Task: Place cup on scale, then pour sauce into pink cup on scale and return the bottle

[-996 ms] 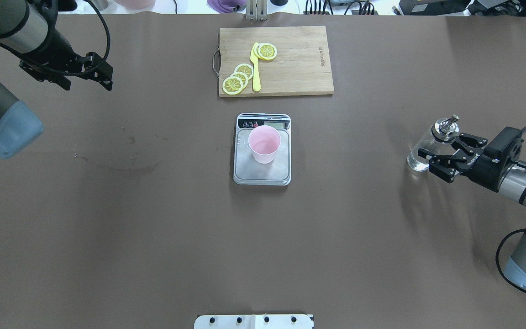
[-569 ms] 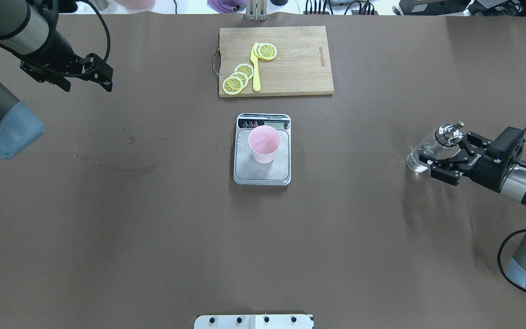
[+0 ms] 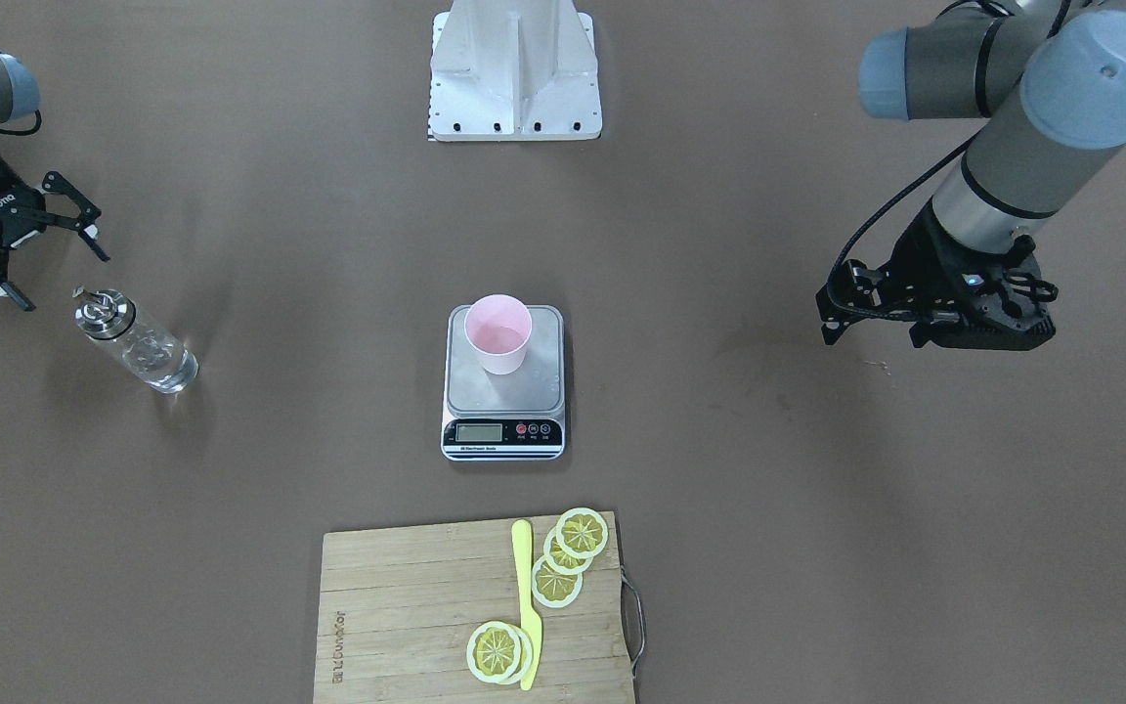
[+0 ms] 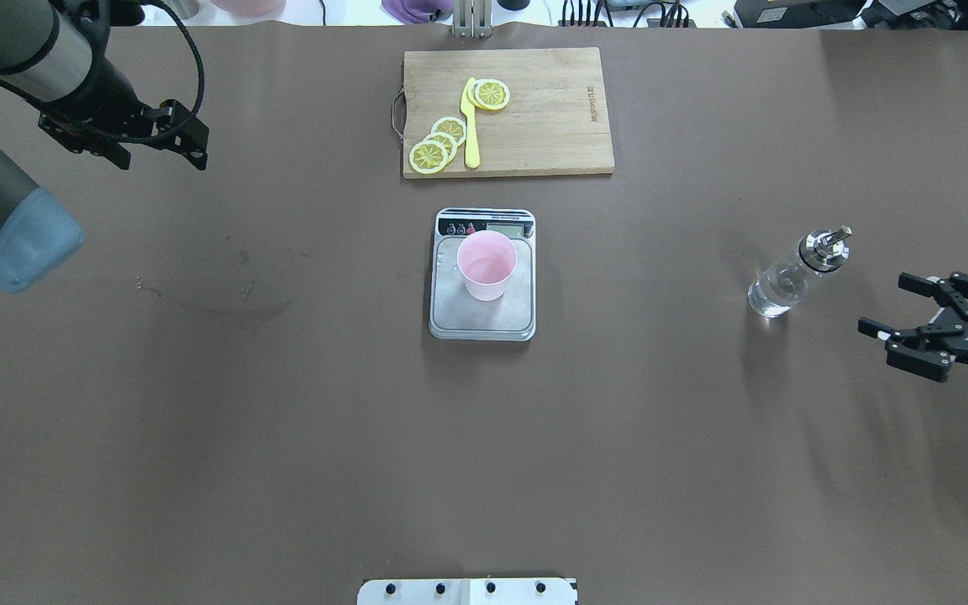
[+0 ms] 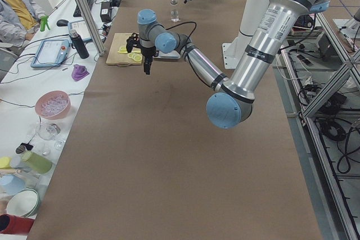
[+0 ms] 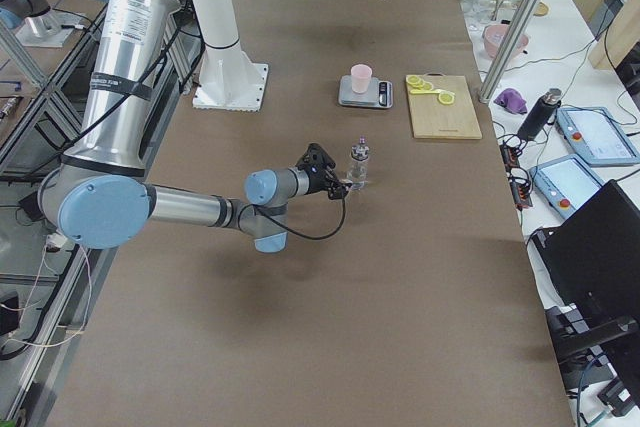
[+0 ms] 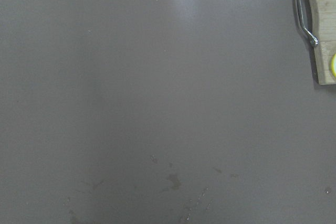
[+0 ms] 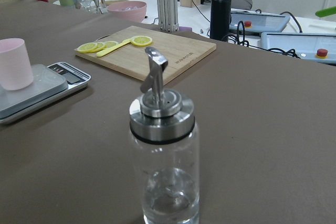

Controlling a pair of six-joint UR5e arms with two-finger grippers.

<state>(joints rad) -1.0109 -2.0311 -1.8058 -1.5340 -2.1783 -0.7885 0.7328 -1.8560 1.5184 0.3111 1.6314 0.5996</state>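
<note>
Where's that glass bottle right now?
In the overhead view, the glass bottle stands upright on the right side of the table, just left of the open right claw.

Brown table [image 4: 282, 420] with not much sitting on it. In the overhead view the scale [image 4: 450, 315] is pretty much dead center. The wooden board [image 4: 551, 109] is above it near the top edge, with a gap between the two. The bottle [image 4: 786, 281] stands upright on its own over at the right, well apart from the scale. There's a white base plate [image 4: 467, 591] at the bottom middle edge. Left of center the surface has some faint smudges [image 4: 232, 290].
</note>
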